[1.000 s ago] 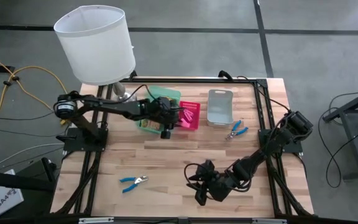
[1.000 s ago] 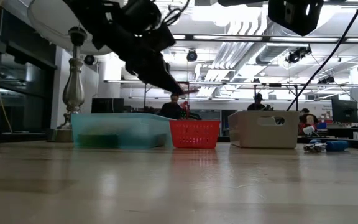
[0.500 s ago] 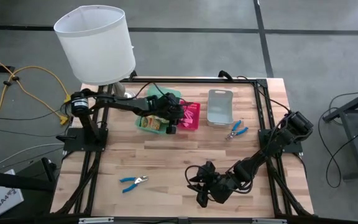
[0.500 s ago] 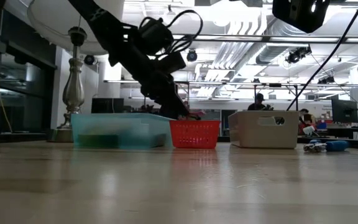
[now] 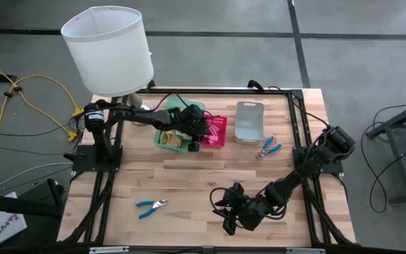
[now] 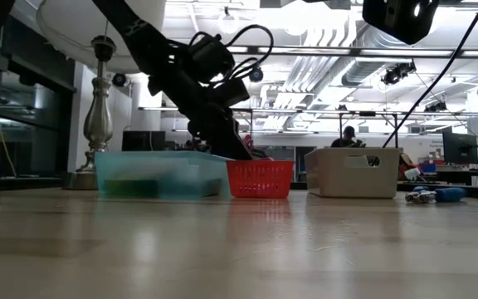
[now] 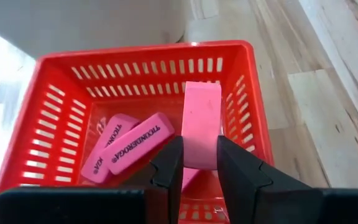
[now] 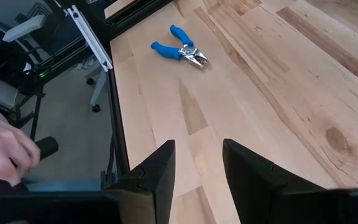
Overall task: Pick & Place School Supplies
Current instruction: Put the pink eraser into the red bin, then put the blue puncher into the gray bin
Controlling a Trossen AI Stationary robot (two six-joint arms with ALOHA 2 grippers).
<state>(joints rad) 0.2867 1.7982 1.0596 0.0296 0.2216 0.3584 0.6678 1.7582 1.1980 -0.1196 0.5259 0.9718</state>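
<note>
Worktop: pale butcher-block wood worktop [image 5: 189, 180] of long glued strips, smooth, with a visible knot in the grain.
Left gripper: the left gripper [image 7: 199, 163] has two dark, matte fingers pinching a pink rubber eraser block [image 7: 201, 132]; it hangs over the red basket.
Held eraser: a smooth, rounded-edged slab, stood on end between the fingers, its upper part rising clear of them.
Red basket: a red slotted plastic basket [image 7: 247, 118], rectangular with ribbed, slit walls, directly below the left gripper.
Loose erasers: two more pink erasers with dark printed lettering [image 7: 135, 144] lie flat and overlapping on the basket floor, beside the gripper.
Green tray: a translucent green plastic tray [image 6: 160, 174] touches the basket's side; a yellow-and-green crayon box [image 5: 170, 140] lies in it, just beside the left gripper.
Grey bin: a matte grey rectangular plastic bin [image 5: 249, 121] stands beyond the basket.
Right gripper: the right gripper [image 8: 197, 165] hovers well above bare wood, fingers spread with nothing between them.
Blue tools: blue-handled metal pliers-like tool [image 8: 180, 50] lies flat ahead of the right gripper; a second one [image 5: 267, 147] lies near the grey bin.
Lamp: white drum-shaded lamp [image 5: 108, 49] on a turned metal stem.
</note>
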